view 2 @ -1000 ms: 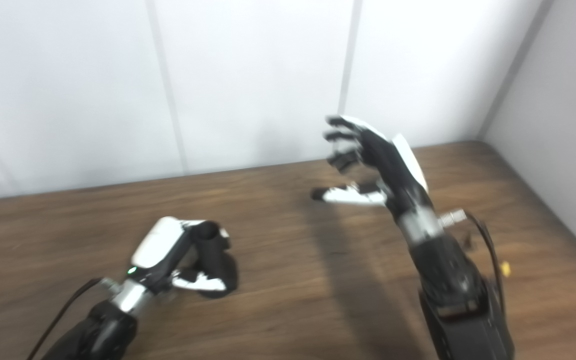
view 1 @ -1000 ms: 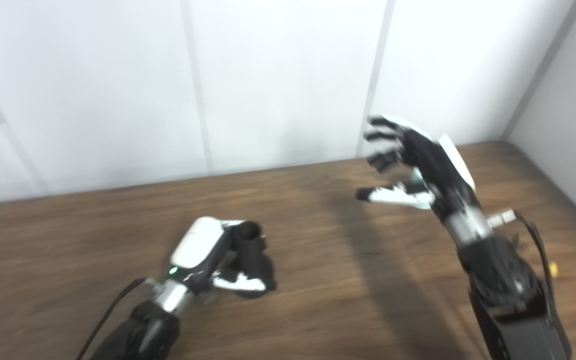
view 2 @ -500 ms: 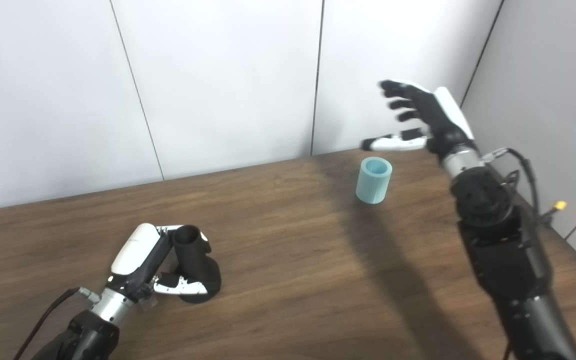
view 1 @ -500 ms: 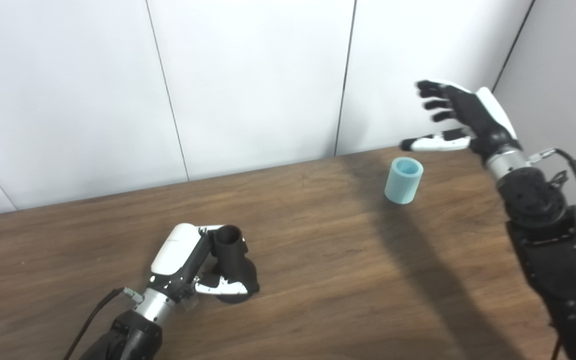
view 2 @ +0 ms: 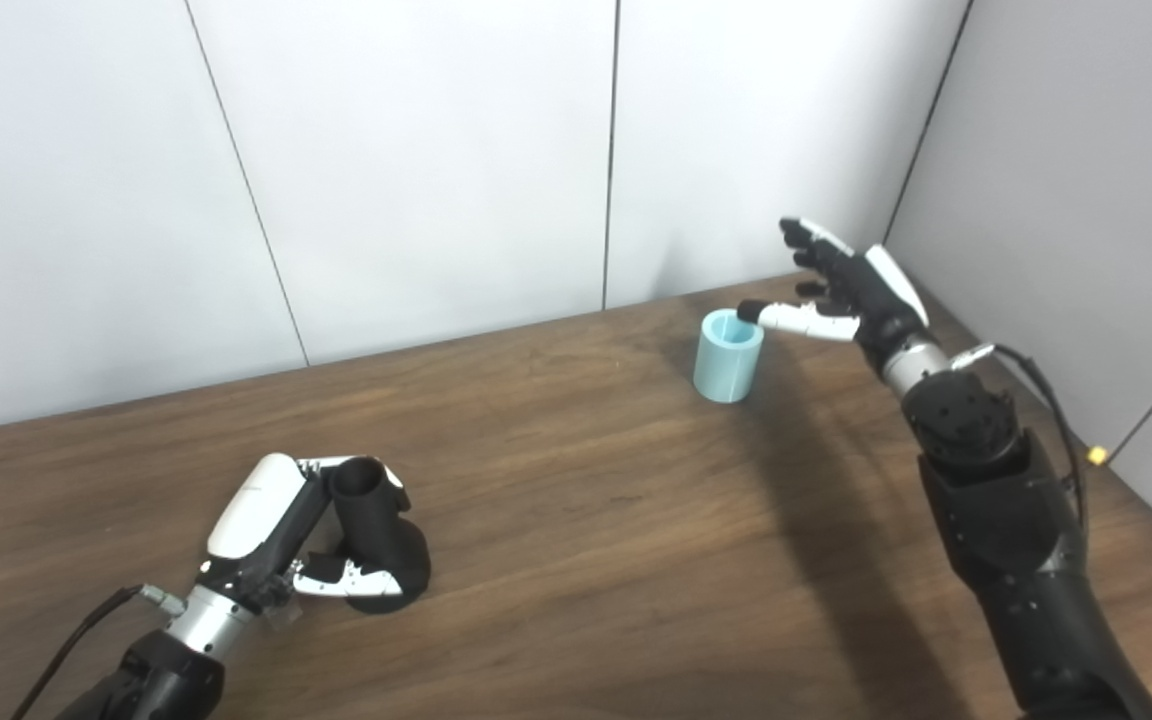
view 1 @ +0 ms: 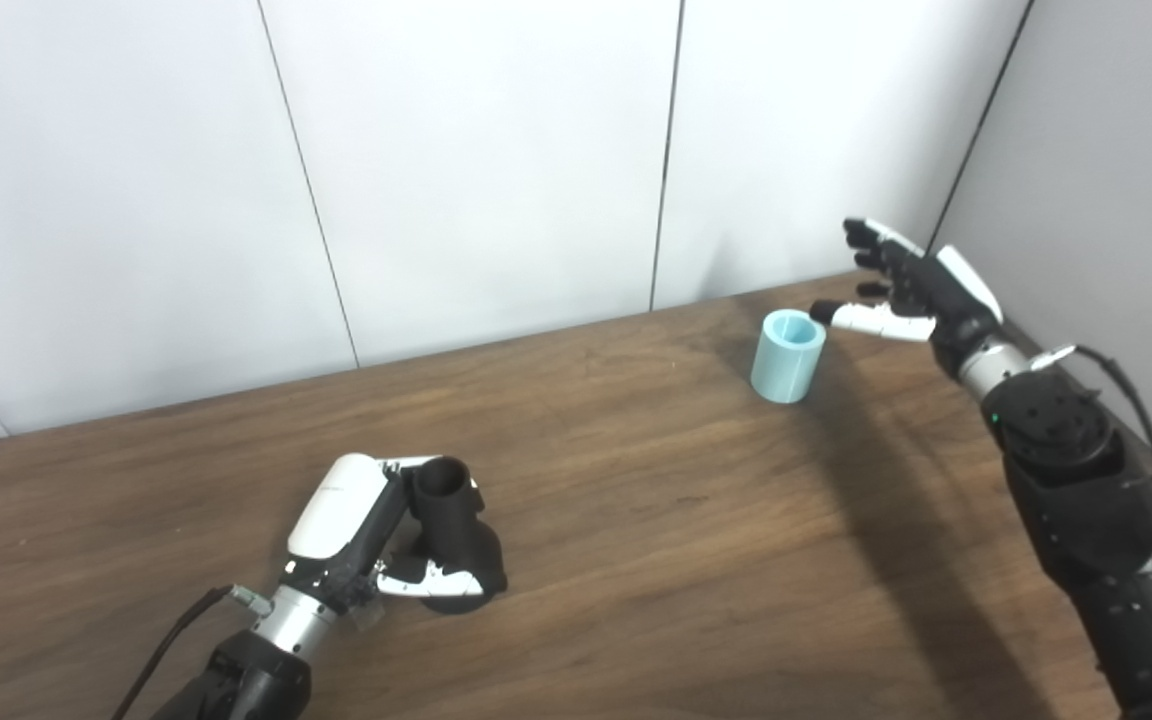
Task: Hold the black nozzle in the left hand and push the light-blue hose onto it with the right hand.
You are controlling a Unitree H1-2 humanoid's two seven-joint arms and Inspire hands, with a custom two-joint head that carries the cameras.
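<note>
The light-blue hose (view 1: 788,355), a short upright tube, stands on the wooden table (view 1: 636,520) near the far right corner. The right hand (view 1: 911,290) hovers just beside its rim, fingers spread and holding nothing. Well apart, at the near left, the left hand (view 1: 376,530) is wrapped around the black nozzle (view 1: 451,530), whose wide base rests on the table, open mouth up. In the right eye view the right thumb tip overlaps the hose rim; the left eye view shows it just off the rim
</note>
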